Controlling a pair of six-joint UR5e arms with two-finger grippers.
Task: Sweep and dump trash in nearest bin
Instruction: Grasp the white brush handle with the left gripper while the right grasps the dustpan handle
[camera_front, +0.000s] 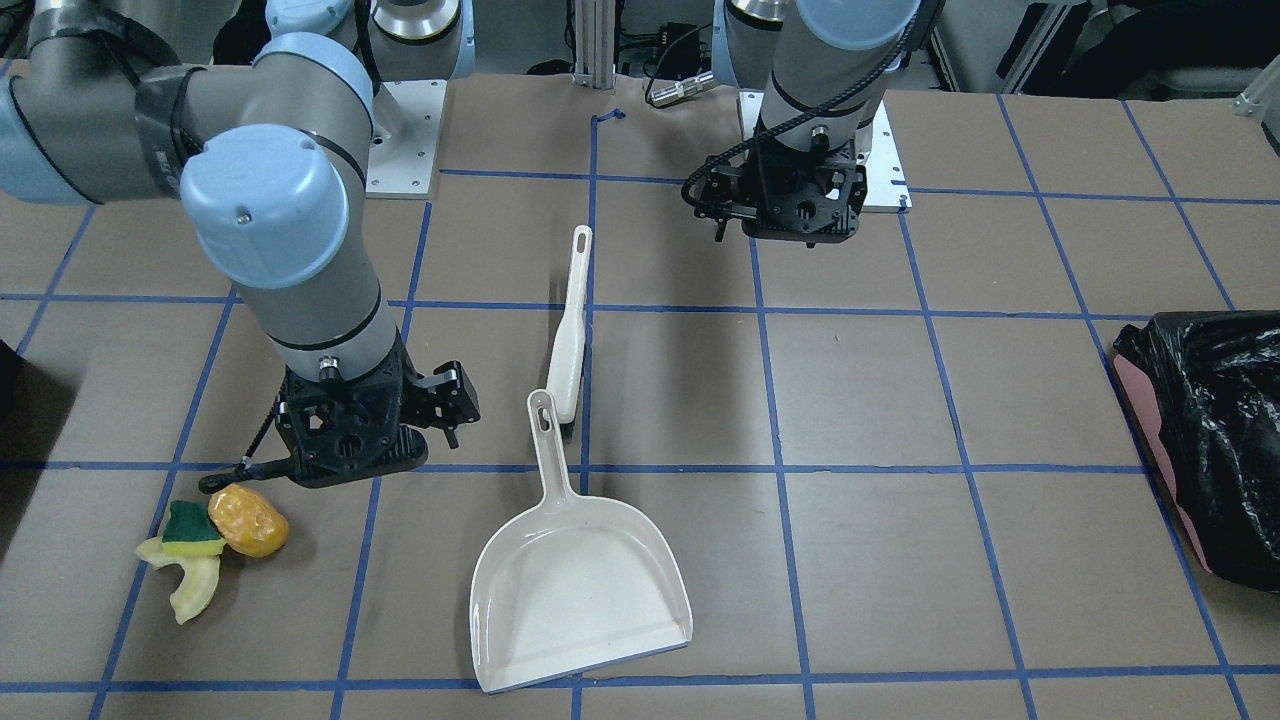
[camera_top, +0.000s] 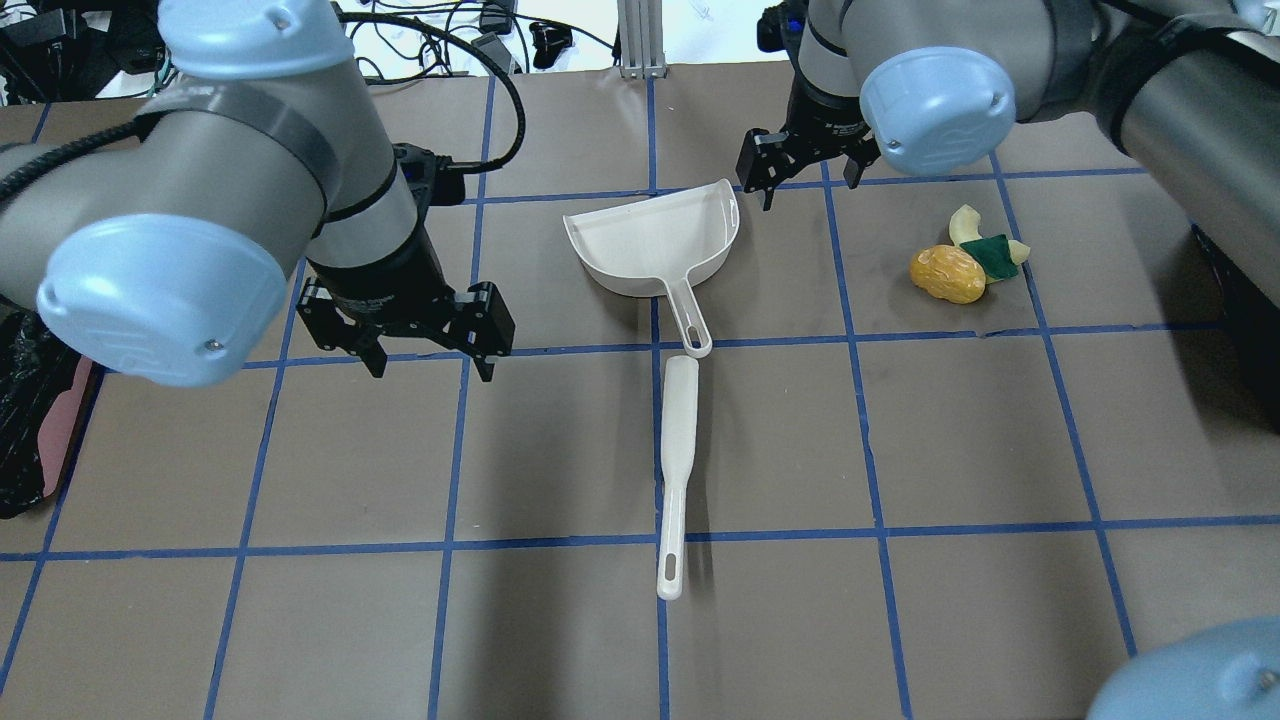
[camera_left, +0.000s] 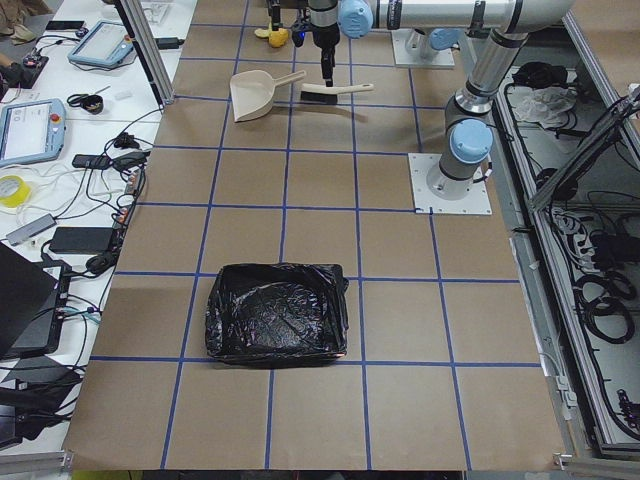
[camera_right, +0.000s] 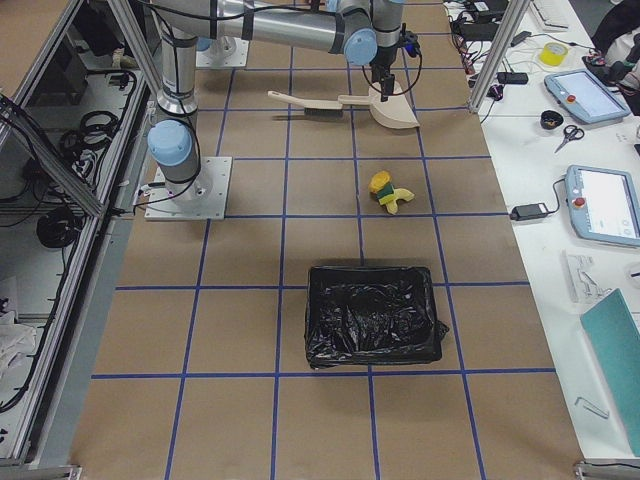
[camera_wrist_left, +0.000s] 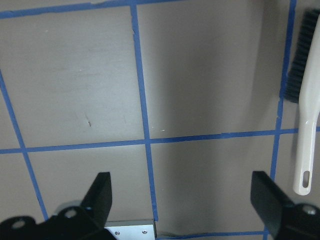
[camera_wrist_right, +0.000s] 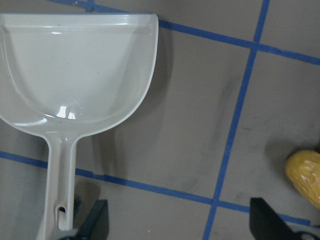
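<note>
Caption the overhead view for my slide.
Left gripper and right gripper, both open, near white plastic dustpan, white brush, yellow-green trash pile.

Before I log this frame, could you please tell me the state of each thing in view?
left claw, open, empty
right claw, open, empty
dustpan, empty, lying flat
brush, lying down, unheld
trash pieces, bunched together, unswept
right bin, open, black-lined
left bin, open, black-lined

Right gripper (camera_front: 345, 445) hovers to the right of the trash at near left: orange lump (camera_front: 248, 520) touching sponge (camera_front: 188, 530), crescent (camera_front: 192, 590) alongside. Dustpan (camera_front: 580, 600) centre, brush (camera_front: 568, 340) behind. Left gripper (camera_front: 795, 215) far back, apparently empty.
</note>
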